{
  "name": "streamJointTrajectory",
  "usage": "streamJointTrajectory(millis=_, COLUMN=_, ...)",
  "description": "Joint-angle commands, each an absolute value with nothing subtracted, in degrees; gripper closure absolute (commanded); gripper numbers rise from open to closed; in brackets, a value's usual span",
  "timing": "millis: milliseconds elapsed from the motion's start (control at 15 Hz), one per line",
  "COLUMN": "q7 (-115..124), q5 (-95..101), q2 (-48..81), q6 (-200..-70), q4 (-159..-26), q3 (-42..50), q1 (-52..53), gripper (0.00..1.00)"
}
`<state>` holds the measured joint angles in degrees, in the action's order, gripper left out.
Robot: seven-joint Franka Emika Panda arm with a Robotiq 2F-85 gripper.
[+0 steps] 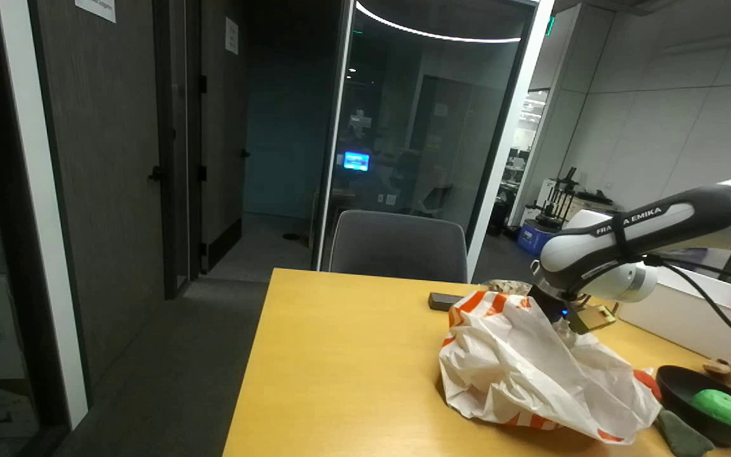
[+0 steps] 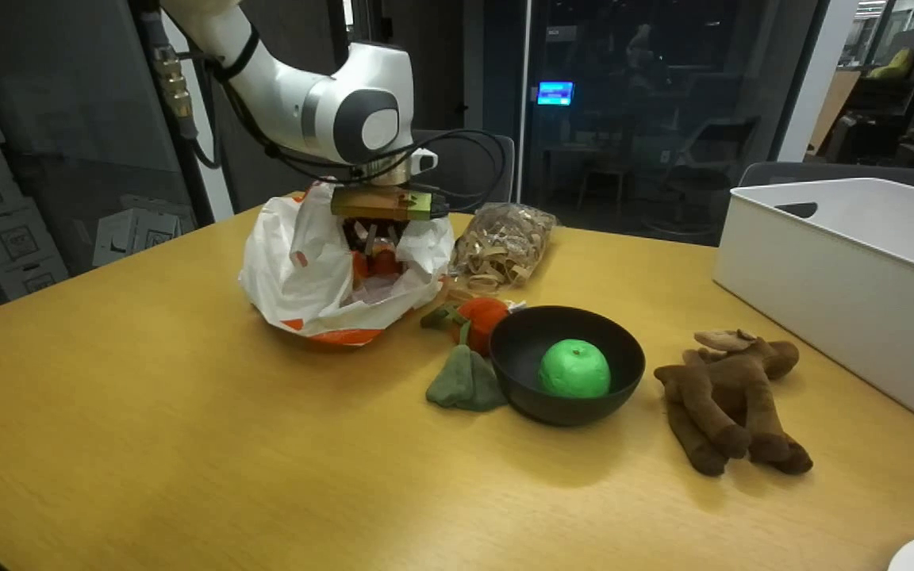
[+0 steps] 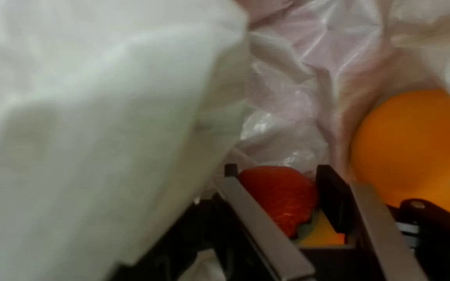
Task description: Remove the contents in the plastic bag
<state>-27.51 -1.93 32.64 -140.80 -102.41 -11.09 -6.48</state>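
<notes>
One red item (image 3: 275,195) is inside the plastic bag (image 1: 518,374) on the worktop (image 1: 315,368), my tool (image 3: 279,171) straddling it; I pinch it. I see an orange item (image 3: 408,148) nearby.

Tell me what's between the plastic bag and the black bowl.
A red-orange object and some green cloth lie between the bag and the bowl, in both exterior views.

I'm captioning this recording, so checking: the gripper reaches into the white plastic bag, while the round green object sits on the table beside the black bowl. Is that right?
Not quite: the round green object lies inside the black bowl, not beside it, as both exterior views show. The gripper does reach into the white plastic bag.
</notes>
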Motion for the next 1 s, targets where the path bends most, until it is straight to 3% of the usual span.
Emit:
streamJointTrajectory(millis=0, q7=-28.4, q5=-5.2, q2=26.6, q6=-128.0, q4=-102.8, q3=-12.2, q1=-6.8, gripper=0.73)
streamJointTrajectory(millis=467, q7=-26.7, q5=-6.2, q2=20.0, q6=-112.5, q4=-101.7, q3=-9.5, q1=-4.4, gripper=0.73)
streamJointTrajectory(millis=933, q7=-16.7, q5=7.4, q2=13.8, q6=-116.9, q4=-106.4, q3=-4.6, q1=0.1, gripper=0.73)
